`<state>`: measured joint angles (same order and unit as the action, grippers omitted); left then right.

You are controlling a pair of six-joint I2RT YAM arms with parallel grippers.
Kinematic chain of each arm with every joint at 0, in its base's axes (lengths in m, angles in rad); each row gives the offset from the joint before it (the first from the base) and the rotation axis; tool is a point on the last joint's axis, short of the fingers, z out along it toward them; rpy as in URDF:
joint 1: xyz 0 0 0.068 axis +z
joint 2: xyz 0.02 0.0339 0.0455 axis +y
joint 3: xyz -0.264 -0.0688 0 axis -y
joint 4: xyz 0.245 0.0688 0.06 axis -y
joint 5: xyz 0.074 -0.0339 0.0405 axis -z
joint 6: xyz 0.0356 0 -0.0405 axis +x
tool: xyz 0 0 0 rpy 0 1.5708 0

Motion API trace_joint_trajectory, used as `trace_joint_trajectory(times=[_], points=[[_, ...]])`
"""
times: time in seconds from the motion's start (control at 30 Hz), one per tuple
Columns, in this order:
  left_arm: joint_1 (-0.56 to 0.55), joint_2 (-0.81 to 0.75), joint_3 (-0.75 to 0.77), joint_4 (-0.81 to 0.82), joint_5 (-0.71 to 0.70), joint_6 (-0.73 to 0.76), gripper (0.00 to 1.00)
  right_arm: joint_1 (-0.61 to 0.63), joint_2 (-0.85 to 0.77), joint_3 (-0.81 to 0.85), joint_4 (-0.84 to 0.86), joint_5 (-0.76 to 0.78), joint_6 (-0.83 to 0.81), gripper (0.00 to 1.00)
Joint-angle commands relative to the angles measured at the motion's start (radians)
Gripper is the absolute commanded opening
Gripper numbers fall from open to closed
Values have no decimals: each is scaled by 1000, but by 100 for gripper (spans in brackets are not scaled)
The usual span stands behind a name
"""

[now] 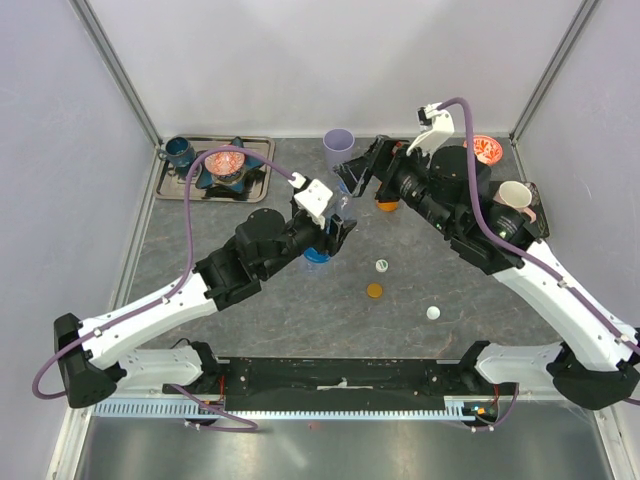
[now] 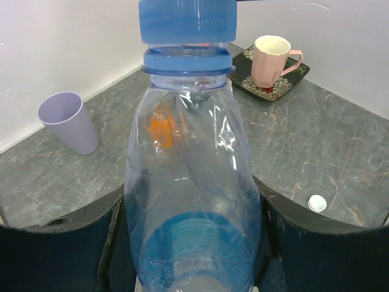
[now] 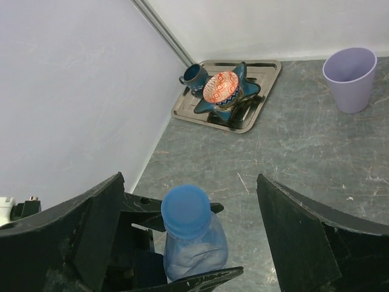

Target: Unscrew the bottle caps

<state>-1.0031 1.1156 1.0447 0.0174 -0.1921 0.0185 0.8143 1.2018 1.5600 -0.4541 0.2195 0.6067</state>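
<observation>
Step in hand: removing the round blue plastic screw cap from the translucent blue plastic bottle.

1. Holding. The left claw is pressed onto the bottle's lower body, one finger on each side. The bottle stands upright, with its cap above this claw. The thin wall shows creases, so more squeeze would likely deform it. Hold firm without crushing.

2. Approach. The right claw is spread wide and holds nothing. The cap lies below it, roughly centred between its two fingers. Hold that centring on the descent so both pads meet the rim together.

3. Grip and turn. Close on the cap only, above the neck ring. Turn about the bottle's axis, because a sideways pull would tilt the bottle in the left claw.

4. Status. A white-and-green cap, an orange cap and a white cap lie loose on the grey stone-patterned desk, apart from both claws. This is probably the last cap.
</observation>
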Motion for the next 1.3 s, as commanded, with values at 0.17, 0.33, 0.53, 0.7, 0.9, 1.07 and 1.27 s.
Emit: trace_joint_trajectory(times=[0.17, 0.33, 0.53, 0.7, 0.9, 1.07, 1.27], points=[[-14, 1, 5, 78, -72, 60, 44, 3, 35, -1, 41, 1, 8, 83], [-14, -3, 5, 78, -69, 61, 44, 3, 39, -26, 58, -8, 8, 68], [-15, -3, 5, 81, -69, 63, 44, 3, 36, -41, 66, -11, 4, 58], [-14, -7, 3, 81, -72, 63, 44, 2, 28, -61, 72, -34, -2, 34], [-14, -37, -2, 92, -35, 64, 44, 3, 28, -57, 48, -157, -57, 0], [-8, -80, 11, 63, 107, 41, 44, 0, -11, -46, 28, -325, -183, 0], [168, -129, 34, 75, 792, -164, 45, 0, -62, 1, 22, -650, -335, 0]])
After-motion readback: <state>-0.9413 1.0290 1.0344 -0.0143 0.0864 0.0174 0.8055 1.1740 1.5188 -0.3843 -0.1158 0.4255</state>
